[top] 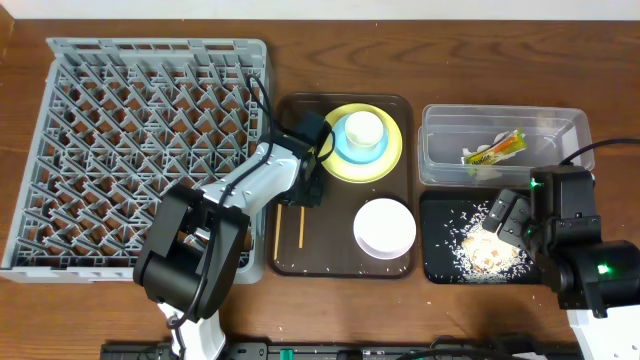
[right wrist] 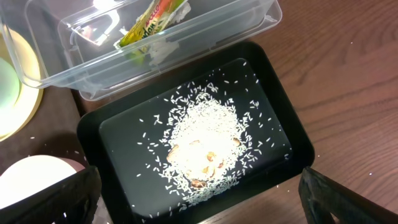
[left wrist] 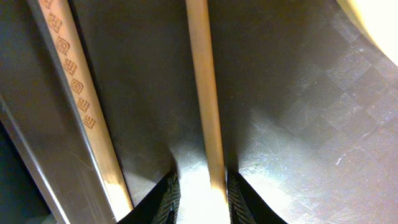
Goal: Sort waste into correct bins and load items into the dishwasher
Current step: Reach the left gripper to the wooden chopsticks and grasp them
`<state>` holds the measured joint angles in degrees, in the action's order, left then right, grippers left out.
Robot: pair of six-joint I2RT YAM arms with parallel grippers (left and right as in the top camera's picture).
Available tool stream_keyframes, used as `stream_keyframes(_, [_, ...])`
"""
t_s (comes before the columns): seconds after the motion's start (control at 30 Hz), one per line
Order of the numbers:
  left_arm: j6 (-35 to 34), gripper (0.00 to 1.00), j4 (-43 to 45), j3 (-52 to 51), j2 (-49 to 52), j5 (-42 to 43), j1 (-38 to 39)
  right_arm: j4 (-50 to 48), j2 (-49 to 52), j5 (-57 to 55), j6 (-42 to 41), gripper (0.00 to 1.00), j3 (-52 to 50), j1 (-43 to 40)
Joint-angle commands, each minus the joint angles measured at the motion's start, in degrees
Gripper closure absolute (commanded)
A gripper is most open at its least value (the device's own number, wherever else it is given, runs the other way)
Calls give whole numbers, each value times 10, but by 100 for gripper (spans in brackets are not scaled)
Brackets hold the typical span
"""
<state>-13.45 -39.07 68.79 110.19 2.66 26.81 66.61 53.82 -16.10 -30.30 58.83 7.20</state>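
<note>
Grabbing the thin wooden chopsticks (left wrist: 202, 74) looks like the step: left tool (left wrist: 199, 198) sits apart, straddling one; next it needs closing, lifting.

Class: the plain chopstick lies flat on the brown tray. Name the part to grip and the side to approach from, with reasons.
Grip the plain chopstick across its thin shaft, coming straight down from above, fingers either side. It lies flat on the brown tray, so only its long sides are free; the left gripper straddles it, apart from the patterned chopstick.
</note>
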Motion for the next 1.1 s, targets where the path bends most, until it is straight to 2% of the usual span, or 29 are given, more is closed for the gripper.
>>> stream_keyframes(0.0, [0,73,0,-23,15,-7,2,0,-2,-4,6,1,8,-7])
stream_keyframes(0.33, [-20,78,38,-65,15,3,24,0,-2,-4,6,1,8,-7])
stream_keyframes(0.53, [-23,92,67,-87,15,2,39,1,-2,-4,6,1,8,-7])
stream_keyframes(0.73, [-33,93,62,-64,-4,3,28,1,-2,-4,6,1,8,-7])
stream_keyframes(0.9, [-38,93,45,-31,-79,-7,11,1,-2,-4,6,1,8,-7])
stream_keyframes(1.07, [-32,93,26,-23,-246,-78,-8,0,-2,-4,6,1,8,-7])
